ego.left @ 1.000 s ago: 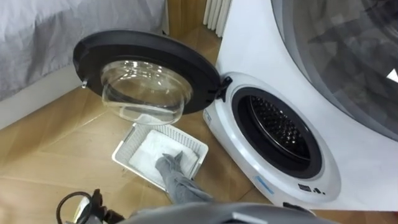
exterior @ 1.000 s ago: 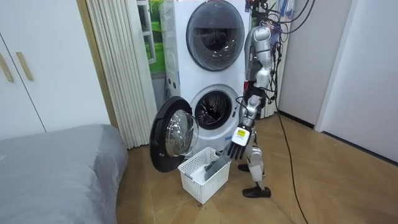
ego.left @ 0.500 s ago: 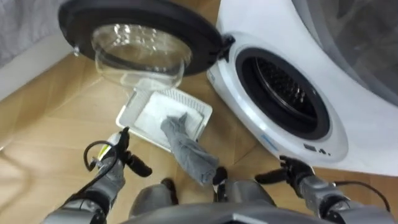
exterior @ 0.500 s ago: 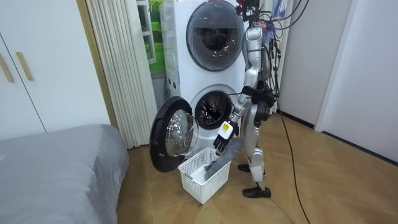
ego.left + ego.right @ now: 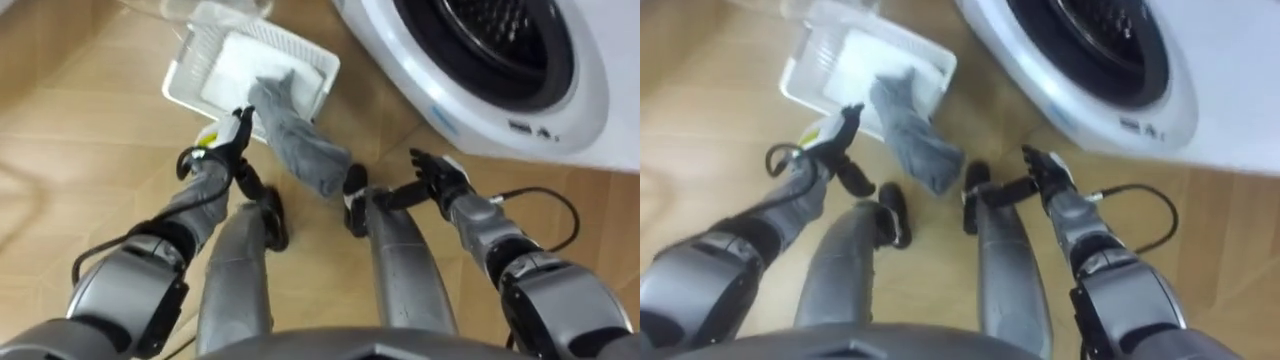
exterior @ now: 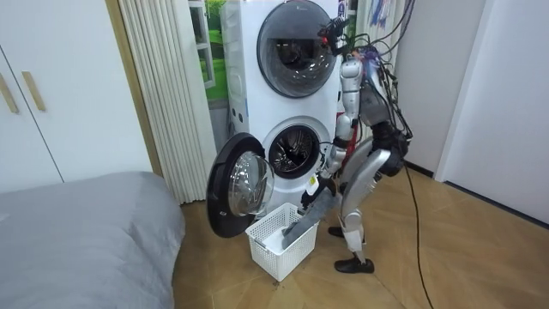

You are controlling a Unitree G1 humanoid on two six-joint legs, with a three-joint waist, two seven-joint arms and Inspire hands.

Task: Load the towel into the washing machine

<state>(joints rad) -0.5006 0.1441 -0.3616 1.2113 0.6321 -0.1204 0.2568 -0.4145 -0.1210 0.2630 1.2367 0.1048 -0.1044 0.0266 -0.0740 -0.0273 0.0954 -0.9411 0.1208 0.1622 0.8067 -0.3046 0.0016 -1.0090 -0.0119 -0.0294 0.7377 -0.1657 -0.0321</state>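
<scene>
The towel (image 5: 300, 150) is a soft grey cloth bunched into a long, rumpled fold. One end lies in the white plastic basket (image 5: 185, 65). The rest sticks out over the basket's near rim and up above the pale wooden floor (image 5: 80, 190). The basket is rectangular with slatted walls, and its inside is too washed out to tell bare bottom from more cloth. The left hand (image 5: 225, 145) hangs just beside the towel with its fingers loosely spread and nothing in them (whether a fingertip brushes the cloth cannot be made out). The right hand (image 5: 437, 178) hangs apart from the towel near the washing machine (image 5: 590, 100), fingers splayed and empty. The machine's front is smooth glossy white. Its round mouth is ringed in dark rubber around a perforated metal drum (image 5: 500, 30), and the eye views' top edge cuts off most of that opening. In the room view the robot stands bent forward at the waist before the machine, with a second machine (image 6: 296, 47) stacked on top. The round door (image 6: 233, 184), a dark ring around a bulging clear glass bowl, is swung open toward the room view's left, beside the basket. A grey bed (image 6: 77, 232) is cut off at that view's left edge.
</scene>
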